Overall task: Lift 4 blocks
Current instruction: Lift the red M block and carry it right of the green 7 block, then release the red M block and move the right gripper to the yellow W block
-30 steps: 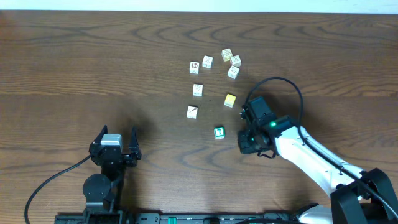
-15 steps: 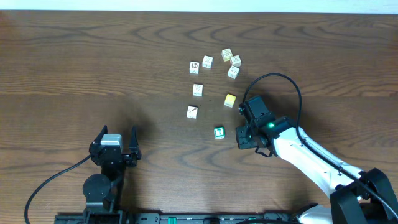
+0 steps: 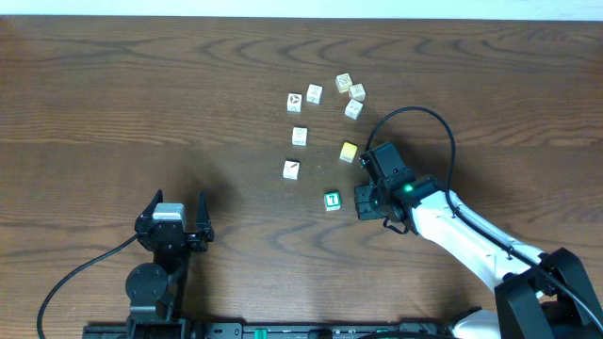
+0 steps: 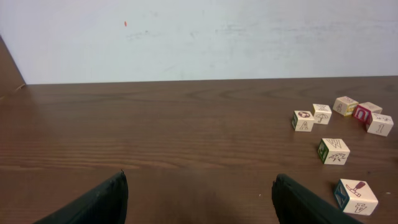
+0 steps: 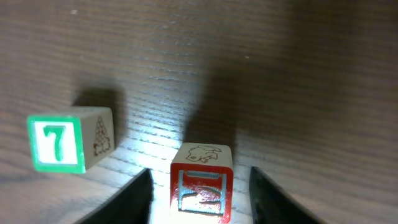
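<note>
In the right wrist view a red block (image 5: 201,190) with a pale letter stands on the table between my right gripper's (image 5: 200,196) fingers. There is a gap on each side, so the gripper is open. The green block (image 5: 57,144) with a green 7 sits just left of it. From overhead the right gripper (image 3: 366,201) covers the red block, with the green block (image 3: 332,200) to its left. The yellow-orange block (image 3: 349,151) lies just beyond it. The white block with a dark diagonal mark (image 3: 291,169) lies further left. My left gripper (image 3: 176,205) stands open and empty at the near left.
Several other cream picture cubes lie behind the task blocks, from one (image 3: 300,137) near the middle to a cluster (image 3: 353,109) at the back. The right arm's black cable (image 3: 415,118) loops over the table beside the yellow-orange block.
My right gripper's jaws have spread wider around the red block, and the gripper has shifted slightly left and away from the near edge. The left arm has not moved.
</note>
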Robot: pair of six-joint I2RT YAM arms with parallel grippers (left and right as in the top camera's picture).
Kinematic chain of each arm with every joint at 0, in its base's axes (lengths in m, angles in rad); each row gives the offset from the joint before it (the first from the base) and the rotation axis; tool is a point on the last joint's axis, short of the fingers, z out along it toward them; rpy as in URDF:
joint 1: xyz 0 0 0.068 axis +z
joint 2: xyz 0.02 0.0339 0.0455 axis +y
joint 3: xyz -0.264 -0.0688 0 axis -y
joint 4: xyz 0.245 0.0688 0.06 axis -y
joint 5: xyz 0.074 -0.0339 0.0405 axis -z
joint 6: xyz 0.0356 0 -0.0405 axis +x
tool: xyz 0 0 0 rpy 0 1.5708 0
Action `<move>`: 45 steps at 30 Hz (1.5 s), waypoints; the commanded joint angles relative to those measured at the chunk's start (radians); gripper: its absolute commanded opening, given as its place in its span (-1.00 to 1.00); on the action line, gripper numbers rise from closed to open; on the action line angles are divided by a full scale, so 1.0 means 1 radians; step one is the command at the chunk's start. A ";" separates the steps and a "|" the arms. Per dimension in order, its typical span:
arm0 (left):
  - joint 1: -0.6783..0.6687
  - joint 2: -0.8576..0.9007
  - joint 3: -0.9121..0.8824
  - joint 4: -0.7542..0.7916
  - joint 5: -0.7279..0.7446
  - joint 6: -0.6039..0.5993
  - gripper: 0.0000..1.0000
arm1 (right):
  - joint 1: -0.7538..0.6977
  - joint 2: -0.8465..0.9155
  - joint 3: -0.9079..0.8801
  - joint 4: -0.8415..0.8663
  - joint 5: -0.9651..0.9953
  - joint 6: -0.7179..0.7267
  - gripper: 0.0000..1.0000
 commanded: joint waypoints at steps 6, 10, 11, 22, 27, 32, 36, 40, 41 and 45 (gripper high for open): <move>0.006 -0.005 -0.014 -0.039 -0.001 -0.005 0.49 | 0.014 0.006 0.054 -0.025 0.017 0.011 0.30; 0.006 -0.005 -0.014 -0.039 -0.001 -0.005 0.48 | 0.014 0.006 0.113 -0.056 0.017 0.012 0.34; 0.006 -0.005 -0.014 -0.039 -0.001 -0.005 0.48 | 0.014 0.006 0.128 -0.060 0.018 0.012 0.36; 0.006 -0.005 -0.014 -0.039 -0.001 -0.005 0.49 | 0.014 0.025 0.186 -0.016 0.122 0.283 0.43; 0.006 -0.005 -0.014 -0.039 -0.001 -0.005 0.49 | 0.015 0.081 0.187 0.095 0.098 0.326 0.44; 0.006 -0.005 -0.014 -0.039 -0.001 -0.005 0.49 | 0.015 0.163 0.189 0.166 0.100 0.375 0.35; 0.006 -0.005 -0.014 -0.039 -0.001 -0.005 0.48 | 0.015 0.185 0.189 0.198 0.100 0.382 0.25; 0.006 -0.005 -0.014 -0.039 -0.001 -0.005 0.49 | 0.015 0.198 0.189 0.235 0.106 0.386 0.25; 0.006 -0.005 -0.014 -0.039 -0.001 -0.005 0.49 | 0.015 0.202 0.189 0.243 0.112 0.392 0.25; 0.006 -0.005 -0.014 -0.039 -0.001 -0.005 0.49 | 0.015 0.223 0.189 0.278 0.126 0.415 0.25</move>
